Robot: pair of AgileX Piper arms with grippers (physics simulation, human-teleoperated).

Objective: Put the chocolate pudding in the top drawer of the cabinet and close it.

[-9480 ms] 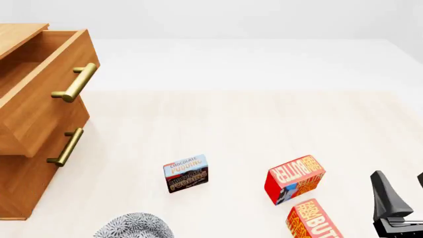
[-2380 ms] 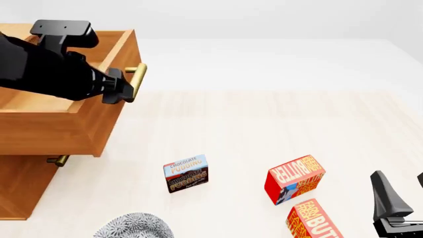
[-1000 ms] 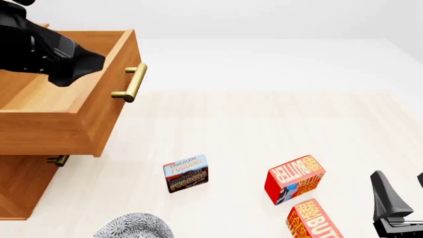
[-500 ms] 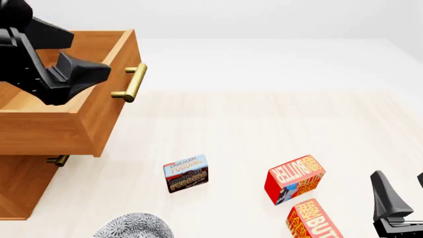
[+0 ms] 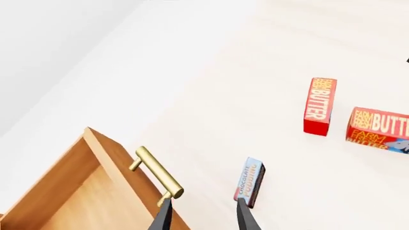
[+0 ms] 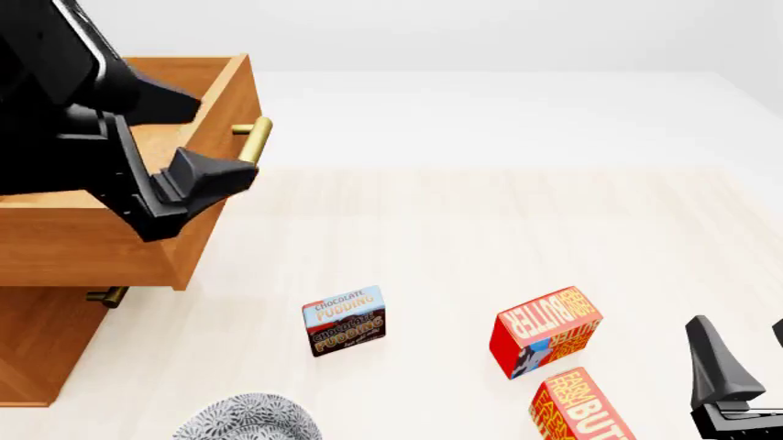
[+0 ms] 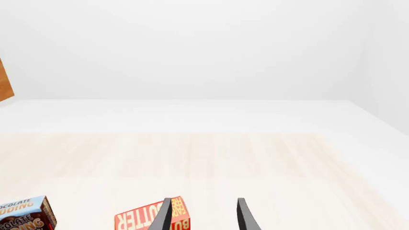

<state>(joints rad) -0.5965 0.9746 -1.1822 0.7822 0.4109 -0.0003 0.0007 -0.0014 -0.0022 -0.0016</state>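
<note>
The chocolate pudding [image 6: 344, 321] stands on the table in front of the cabinet [image 6: 37, 348]; it also shows in the left wrist view [image 5: 250, 182] and the right wrist view [image 7: 22, 215]. The top drawer [image 6: 98, 243] is pulled far out and looks empty, its brass handle [image 6: 253, 137] partly behind my left arm. My left gripper [image 6: 196, 137] is open and empty above the drawer's front, well above the pudding; its fingertips frame the handle end in the left wrist view [image 5: 203, 218]. My right gripper [image 6: 744, 346] is open and empty at the front right.
Two red butter boxes [image 6: 545, 330] [image 6: 582, 408] lie right of the pudding, the nearer one just left of my right gripper [image 7: 203, 215]. A grey patterned dish [image 6: 245, 419] sits at the front edge. The lower drawer's handle [image 6: 108, 296] peeks out under the top drawer.
The top drawer has been pulled out further. My left gripper let go of the handle, rose over the drawer, then swung right and forward. The pudding and right arm have not moved.
</note>
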